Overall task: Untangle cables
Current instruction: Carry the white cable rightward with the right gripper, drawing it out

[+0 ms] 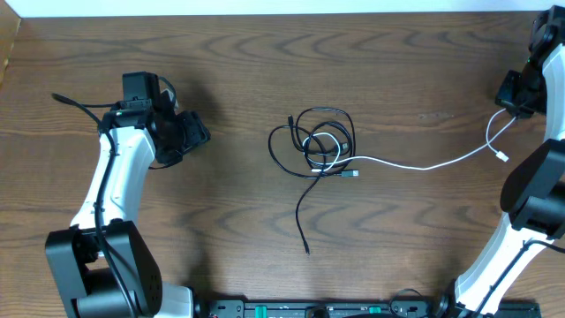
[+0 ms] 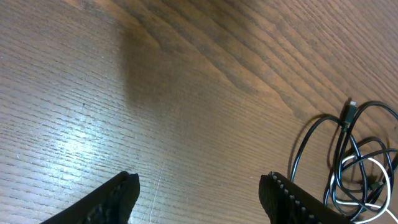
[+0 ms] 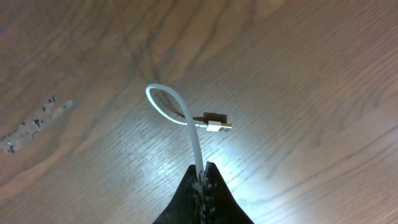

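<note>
The right gripper (image 3: 203, 169) jaws are pinching shut on the white cable (image 3: 196, 142), while the left gripper (image 2: 199, 186) jaws are standing apart over bare wood, gripping nothing. The right wrist view is showing what the overhead also shows: the cord is curling into a small loop just past the fingertips, its silver plug (image 3: 216, 126) sticking out beside it. The overhead view is showing the whole run: the white cable is stretching from near the table's (image 1: 221, 53) right edge to the middle, threading into the looped black cables (image 1: 322, 146). One black tail is trailing toward the robot-side edge. The left wrist view is catching only part of that tangle, at its lower right.
</note>
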You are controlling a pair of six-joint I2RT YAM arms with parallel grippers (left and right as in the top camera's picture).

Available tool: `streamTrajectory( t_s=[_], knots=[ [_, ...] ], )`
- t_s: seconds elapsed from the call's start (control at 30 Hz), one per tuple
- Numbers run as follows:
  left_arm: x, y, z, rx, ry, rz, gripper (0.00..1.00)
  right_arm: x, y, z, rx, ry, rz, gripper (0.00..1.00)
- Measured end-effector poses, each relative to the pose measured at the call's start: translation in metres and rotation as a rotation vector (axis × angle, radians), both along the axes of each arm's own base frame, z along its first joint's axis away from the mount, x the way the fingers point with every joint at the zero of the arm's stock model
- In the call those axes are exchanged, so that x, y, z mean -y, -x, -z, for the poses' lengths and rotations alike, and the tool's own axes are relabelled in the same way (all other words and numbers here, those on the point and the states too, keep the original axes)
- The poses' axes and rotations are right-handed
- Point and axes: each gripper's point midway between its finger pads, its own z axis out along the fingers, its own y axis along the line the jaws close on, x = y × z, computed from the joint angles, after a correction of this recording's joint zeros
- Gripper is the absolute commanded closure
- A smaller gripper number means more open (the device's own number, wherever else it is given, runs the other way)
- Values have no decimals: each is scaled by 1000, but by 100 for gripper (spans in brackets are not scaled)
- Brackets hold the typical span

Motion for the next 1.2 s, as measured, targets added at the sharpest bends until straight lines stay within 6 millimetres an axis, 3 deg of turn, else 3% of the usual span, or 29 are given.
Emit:
streamTrajectory(
  t_s=[0.2, 0.3, 0.37, 0.4, 0.53, 0.57, 0.83, 1.07, 1.2],
  knots=[
    [0, 0, 0, 0, 0, 0, 33, -1, -27, 14, 112, -21, -8, 99],
    [0, 0, 0, 0, 0, 0, 33, -8, -35, 31, 145, -64, -15, 95],
    [0, 0, 0, 0, 0, 0, 33, -12, -35, 40, 149, -85, -17, 87],
    [0, 0, 0, 0, 0, 0, 33, -14, -34, 43, 148, -95, -15, 76],
    [0, 0, 0, 0, 0, 0, 33, -17, -33, 47, 145, -115, -18, 8],
    [0, 0, 0, 0, 0, 0, 33, -18, -34, 47, 149, -117, -19, 1],
    [0, 0, 0, 0, 0, 0, 33, -20, -31, 40, 130, -126, -39, 1],
    [0, 0, 0, -1, 0, 0, 33, -21, -49, -13, 212, -124, -82, 1],
    [0, 0, 0, 0, 0, 0, 33, -43, -65, -33, 279, -181, -162, 1]
  ],
)
